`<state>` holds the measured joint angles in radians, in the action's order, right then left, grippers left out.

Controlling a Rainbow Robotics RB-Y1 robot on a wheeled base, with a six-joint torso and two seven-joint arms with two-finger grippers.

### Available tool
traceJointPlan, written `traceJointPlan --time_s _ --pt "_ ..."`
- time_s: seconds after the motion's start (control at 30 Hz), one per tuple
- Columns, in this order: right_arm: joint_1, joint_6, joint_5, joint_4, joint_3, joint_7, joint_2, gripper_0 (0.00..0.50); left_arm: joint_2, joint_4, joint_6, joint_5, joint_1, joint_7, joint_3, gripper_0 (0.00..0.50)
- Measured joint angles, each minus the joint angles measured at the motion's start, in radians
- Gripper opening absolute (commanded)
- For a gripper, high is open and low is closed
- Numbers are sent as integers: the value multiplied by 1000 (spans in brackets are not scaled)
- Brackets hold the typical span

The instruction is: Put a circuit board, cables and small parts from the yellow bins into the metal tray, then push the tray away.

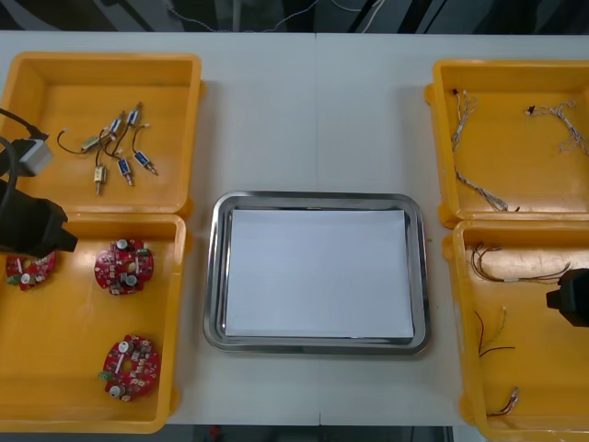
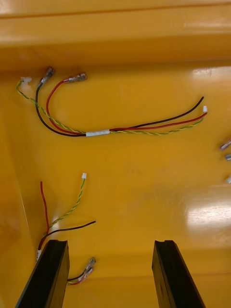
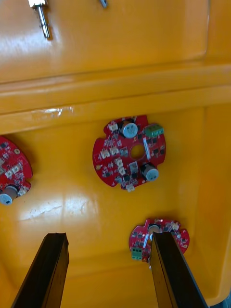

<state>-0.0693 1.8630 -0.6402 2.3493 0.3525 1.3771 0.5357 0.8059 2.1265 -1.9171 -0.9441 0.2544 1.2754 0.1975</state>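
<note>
- Left gripper (image 3: 109, 238): released, fingers well apart with nothing between them; it hangs over the far left part of the near-left bin (image 1: 55, 368)
- Far-left bin (image 1: 101, 64): small metal parts (image 1: 115, 147) lie in a loose cluster on its floor
- Near-left bin: three circuit boards lie flat and apart from one another: the left board (image 1: 30, 269) partly under the left arm, the middle board (image 1: 123, 267) to its right, the near board (image 1: 131, 366) closer to the table's near edge
- Left wrist view: one finger partly covers the edge of a board
- Metal tray (image 1: 213, 276): at the table's centre between the bins, white inside, rim shiny
- Far-right bin (image 1: 515, 69): thin twisted cables (image 1: 479, 189) lie spread over its floor, apart from one another
- Near-right bin (image 1: 534, 368): red and yellow cables (image 1: 502, 276), some with black wire, lie loose on its floor
- Right gripper (image 2: 111, 245): released, fingers apart and holding nothing; it hangs over the near-right bin at the table's right edge, one cable end just beside a finger
</note>
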Motion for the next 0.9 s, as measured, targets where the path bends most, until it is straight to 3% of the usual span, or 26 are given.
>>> traceJointPlan --time_s 0.27,0.73,0.9 --pt "-49 -42 113 0 -71 -21 -72 500 11 48 35 -41 -88 0 -1 500" --pt "-54 -126 127 -77 -89 -89 -127 500 58 114 262 -90 -263 0 -30 500" --pt "-53 -158 157 -101 -136 -241 -127 500 76 115 319 -91 -282 1 -82 500"
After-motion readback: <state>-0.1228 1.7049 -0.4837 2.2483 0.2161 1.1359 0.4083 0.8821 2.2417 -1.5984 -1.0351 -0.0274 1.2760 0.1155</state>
